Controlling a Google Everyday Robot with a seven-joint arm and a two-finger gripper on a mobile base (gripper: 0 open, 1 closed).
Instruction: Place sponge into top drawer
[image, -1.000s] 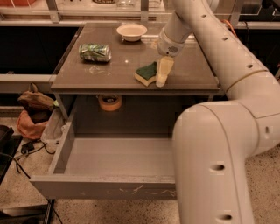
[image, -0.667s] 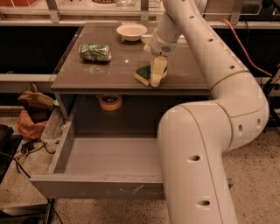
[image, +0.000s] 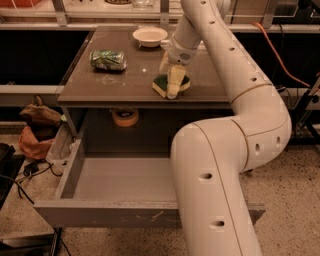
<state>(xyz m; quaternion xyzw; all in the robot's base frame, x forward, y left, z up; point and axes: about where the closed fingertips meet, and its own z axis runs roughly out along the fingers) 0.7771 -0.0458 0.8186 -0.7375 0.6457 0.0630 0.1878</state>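
Probably the grasp stage. Sponge (image: 160, 85) lying on the table (image: 100, 85), close to its front edge and right of its middle, green side up, yellow foam facing the table's front. Gripper (image: 172, 82) set right down on it, pointing at the tabletop; clamped or slack, cannot tell. Drawer (image: 115, 217) pulled out below the table's front edge, open to a drop from above.

To do this well:

- Confirm a firm hold across the sponge before any lift. Soft foam, so squeeze enough to compress it, not so much as to fold it and pop it out.
- Lift straight up, just clear of the table.
- Carry forward past the table's front edge, not sideways. Can (image: 107, 59) at the table's left and bowl (image: 150, 36) at its back edge, both well apart from the sponge and off a forward path.
- Mind the arm (image: 215, 165), bulking in front of the table's right side, over the drawer.
- Go down below the table's front edge into the drawer before letting go, to avoid a bounce off the front panel.
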